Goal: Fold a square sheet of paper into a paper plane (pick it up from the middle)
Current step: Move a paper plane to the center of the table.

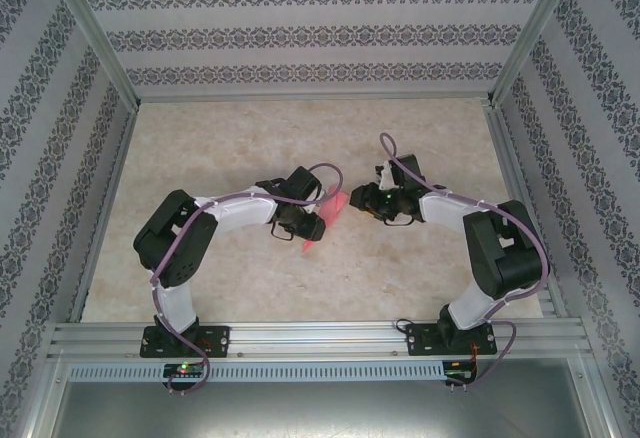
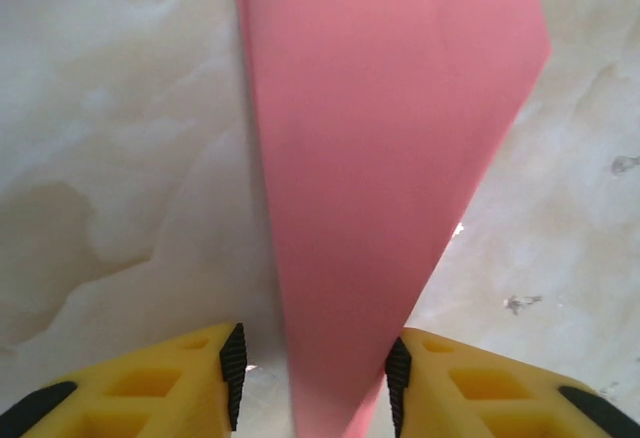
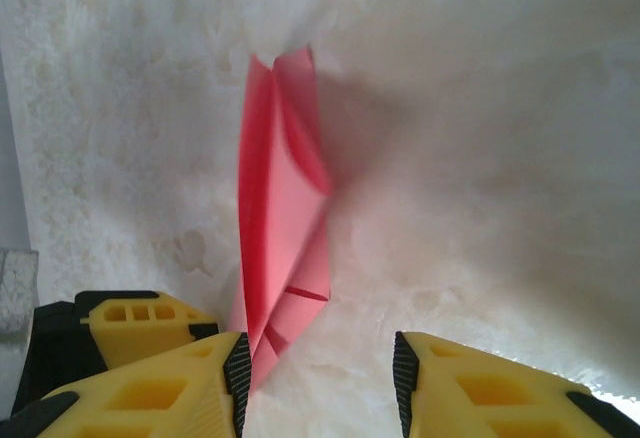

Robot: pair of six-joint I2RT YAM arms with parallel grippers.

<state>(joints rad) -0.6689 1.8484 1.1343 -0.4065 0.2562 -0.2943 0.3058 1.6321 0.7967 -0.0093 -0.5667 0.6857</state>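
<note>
Paper (image 1: 325,216) diagonal, tip toward left hand (image 2: 316,370)

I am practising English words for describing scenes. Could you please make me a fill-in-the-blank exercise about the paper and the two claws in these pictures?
1. The folded paper has a ___ colour.
2. In the left wrist view, its narrow end lies ___ the two fingers of the left claw.
3. The right claw has ___ fingers with black pads.

Missing words: pink; between; yellow.
</note>
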